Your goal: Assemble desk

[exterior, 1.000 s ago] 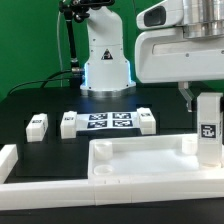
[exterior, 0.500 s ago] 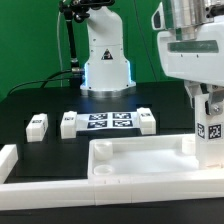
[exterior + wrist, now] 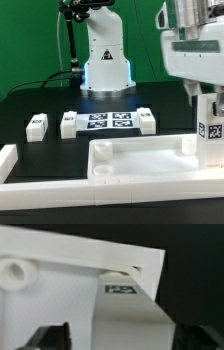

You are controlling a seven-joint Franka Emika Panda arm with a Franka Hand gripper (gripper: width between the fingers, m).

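Observation:
The white desk tabletop [image 3: 140, 160] lies tray-side up at the front of the table, with its rim raised. My gripper [image 3: 203, 98] is above its corner at the exterior view's right, opening around a white square leg [image 3: 209, 128] that stands upright at that corner with its tag facing out. In the wrist view the leg [image 3: 135, 314] runs between my two dark fingers [image 3: 52, 337], its tag [image 3: 121, 290] is visible, and the tabletop [image 3: 50, 297] with a round socket hole [image 3: 12, 272] lies beneath. Three more legs [image 3: 37, 125] [image 3: 69, 123] [image 3: 146, 121] lie further back.
The marker board [image 3: 108, 122] lies flat between two of the loose legs. Low white border bars run along the front [image 3: 90, 196] and at the exterior view's left [image 3: 8, 158]. The arm's base [image 3: 105, 55] stands at the back, with a black cable [image 3: 70, 45] beside it.
The hand has turned about its vertical axis, and the leg's tag has turned with it toward the exterior view's right. Little has changed over the last half second.

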